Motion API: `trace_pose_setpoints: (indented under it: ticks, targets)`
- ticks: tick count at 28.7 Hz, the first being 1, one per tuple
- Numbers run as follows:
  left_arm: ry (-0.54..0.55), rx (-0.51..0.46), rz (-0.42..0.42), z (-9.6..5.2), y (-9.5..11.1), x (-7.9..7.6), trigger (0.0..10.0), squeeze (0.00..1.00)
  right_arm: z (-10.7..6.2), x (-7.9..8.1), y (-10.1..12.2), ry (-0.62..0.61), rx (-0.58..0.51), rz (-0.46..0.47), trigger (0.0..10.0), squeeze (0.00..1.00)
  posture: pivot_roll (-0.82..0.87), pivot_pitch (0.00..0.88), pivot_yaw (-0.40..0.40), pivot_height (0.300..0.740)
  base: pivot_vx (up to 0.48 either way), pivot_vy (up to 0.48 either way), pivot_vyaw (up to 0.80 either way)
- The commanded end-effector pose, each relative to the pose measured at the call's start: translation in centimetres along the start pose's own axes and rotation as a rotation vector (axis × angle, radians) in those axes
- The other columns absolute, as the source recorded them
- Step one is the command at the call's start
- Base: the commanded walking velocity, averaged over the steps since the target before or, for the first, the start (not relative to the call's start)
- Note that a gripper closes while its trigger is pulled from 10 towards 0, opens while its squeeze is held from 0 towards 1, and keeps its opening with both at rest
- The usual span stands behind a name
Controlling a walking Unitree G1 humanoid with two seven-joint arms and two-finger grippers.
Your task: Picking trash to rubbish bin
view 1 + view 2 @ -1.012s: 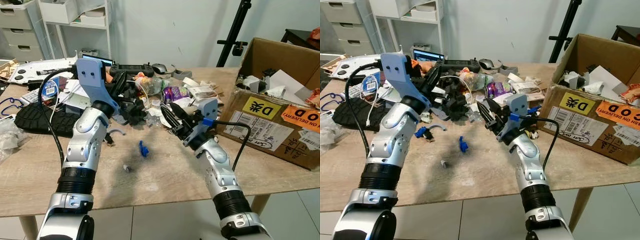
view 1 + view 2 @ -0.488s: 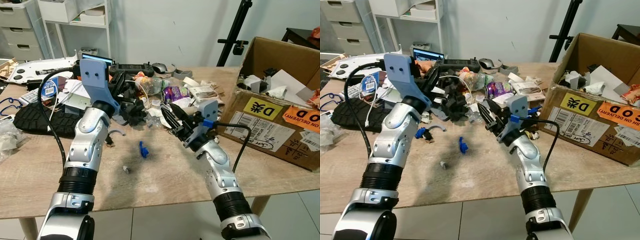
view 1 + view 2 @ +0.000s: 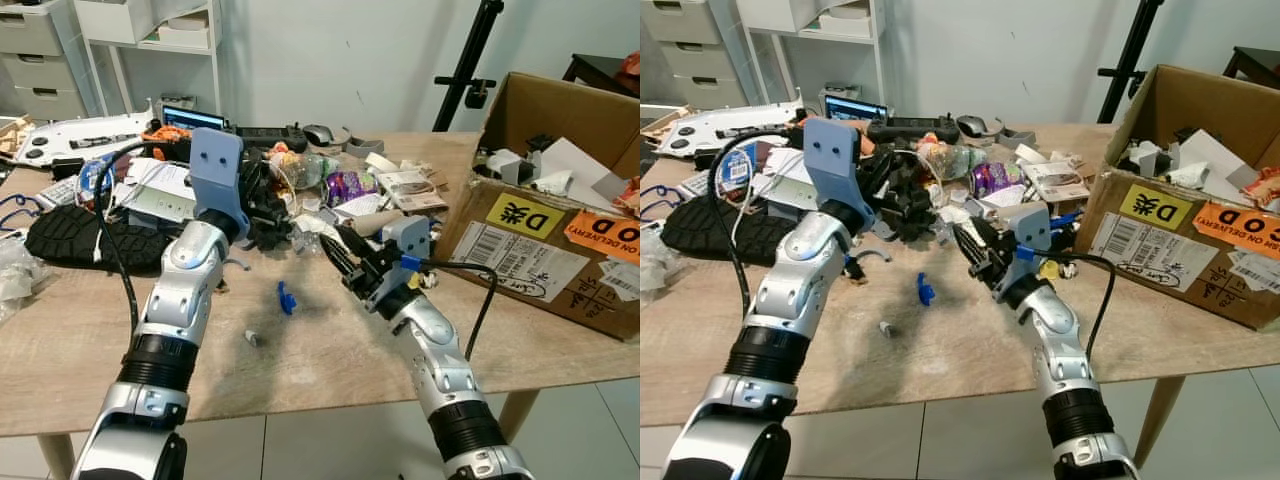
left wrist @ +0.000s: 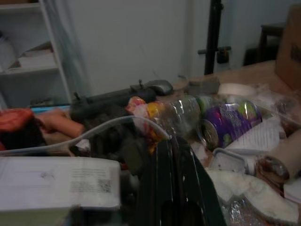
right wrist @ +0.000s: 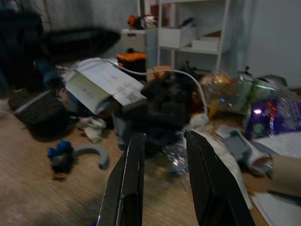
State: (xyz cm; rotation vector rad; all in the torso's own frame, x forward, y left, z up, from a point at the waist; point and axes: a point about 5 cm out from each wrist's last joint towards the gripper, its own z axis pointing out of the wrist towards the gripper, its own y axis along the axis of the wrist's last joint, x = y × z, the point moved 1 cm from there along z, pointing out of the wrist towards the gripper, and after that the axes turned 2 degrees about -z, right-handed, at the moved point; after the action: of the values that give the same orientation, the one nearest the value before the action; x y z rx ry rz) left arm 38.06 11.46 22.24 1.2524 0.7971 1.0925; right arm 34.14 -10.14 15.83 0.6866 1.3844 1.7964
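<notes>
A heap of trash lies across the middle of the table: a black crumpled clump (image 3: pixel 270 212), a clear plastic bottle (image 3: pixel 305 168), a purple drink can and white papers. My left gripper (image 3: pixel 257 192) reaches into the black clump; in the left wrist view its fingers (image 4: pixel 162 188) lie pressed together with nothing between them. My right gripper (image 3: pixel 338 246) hovers low over the table just right of the clump, open, its fingers (image 5: pixel 127 183) framing the clump (image 5: pixel 162 106). A small blue piece (image 3: pixel 287 297) lies on bare wood between the arms. An open cardboard box (image 3: pixel 540 240) holding scraps stands at the right.
A black shoe sole (image 3: pixel 90 240) and cables lie at the left. A laptop (image 3: pixel 192 117) and controller sit at the table's back. A tiny grey bit (image 3: pixel 253 338) lies near the front. A black stand (image 3: pixel 470 60) rises behind the table. Shelves stand at the back left.
My left arm has swung right, bringing its gripper a little lower and back. My right gripper has dropped lower and edged left toward the pile.
</notes>
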Motion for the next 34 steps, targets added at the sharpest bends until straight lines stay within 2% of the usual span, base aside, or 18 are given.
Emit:
trace_pose_setpoints:
  ticks: [1,2,3,4,5,8,12,21,22,23,25,32,34]
  targets:
    - [-0.014,0.065,-0.004,0.2,-0.9,-0.2,10.0,0.00,-0.5,-0.3,-0.6,-0.028,0.029,0.005,10.0,0.00,0.05,0.155,-0.038,0.740,0.000,0.000,0.00]
    - [-0.014,0.065,-0.004,0.2,-0.9,-0.2,10.0,0.00,-0.5,-0.3,-0.6,-0.028,0.029,0.005,10.0,0.00,0.05,0.155,-0.038,0.740,0.000,0.000,0.00]
    - [-0.013,0.076,-0.026,0.3,-1.1,-0.3,10.0,0.66,-0.6,-0.4,-0.6,-0.038,0.030,0.004,10.0,0.00,0.05,0.161,-0.034,0.740,0.000,0.000,0.00]
    - [-0.013,0.076,-0.026,0.3,-1.1,-0.3,10.0,0.66,-0.6,-0.4,-0.6,-0.038,0.030,0.004,10.0,0.00,0.05,0.161,-0.034,0.740,0.000,0.000,0.00]
    - [-0.010,0.081,-0.041,0.2,-1.2,-0.3,10.0,1.00,-0.8,-0.4,-0.6,-0.045,0.029,0.005,10.0,0.00,0.06,0.172,-0.028,0.740,0.000,0.000,0.00]
    - [-0.010,0.081,-0.041,0.2,-1.2,-0.3,10.0,1.00,-0.8,-0.4,-0.6,-0.045,0.029,0.005,10.0,0.00,0.06,0.172,-0.028,0.740,0.000,0.000,0.00]
    - [-0.059,0.081,-0.077,-0.1,-1.6,-1.0,10.0,1.00,-2.0,-0.1,-1.5,-0.068,0.056,0.016,10.0,0.00,0.08,0.188,-0.016,0.740,0.000,0.000,0.00]
    - [-0.068,0.099,-0.064,-0.6,-2.0,-1.0,10.0,1.00,-2.5,-0.4,-1.9,-0.067,0.088,0.004,10.0,0.00,0.08,0.210,-0.011,0.740,0.000,0.000,0.00]
    - [-0.070,0.108,-0.112,-0.7,-2.1,-1.1,10.0,1.00,-2.6,-0.7,-1.7,-0.066,0.093,-0.008,10.0,0.00,0.08,0.227,-0.010,0.740,0.000,0.000,0.00]
    - [-0.070,0.108,-0.112,-0.7,-2.1,-1.1,10.0,1.00,-2.6,-0.7,-1.7,-0.066,0.093,-0.008,10.0,0.00,0.08,0.227,-0.010,0.740,0.000,0.000,0.00]
    - [-0.071,0.103,-0.173,-0.8,-1.9,-1.2,10.0,1.00,-2.7,-1.0,-1.6,-0.070,0.098,-0.016,10.0,0.00,0.08,0.232,-0.011,0.740,0.000,0.000,0.00]
    - [-0.107,0.137,-0.229,-1.6,-2.7,-1.8,10.0,1.00,-3.4,-0.7,-2.0,-0.080,0.113,-0.003,10.0,0.00,0.08,0.225,-0.010,0.740,0.000,0.000,0.00]
    - [-0.128,0.157,-0.269,-1.8,-3.0,-2.2,10.0,1.00,-3.4,-0.5,-2.0,-0.078,0.115,-0.003,10.0,0.00,0.08,0.225,-0.010,0.740,0.000,0.000,0.00]
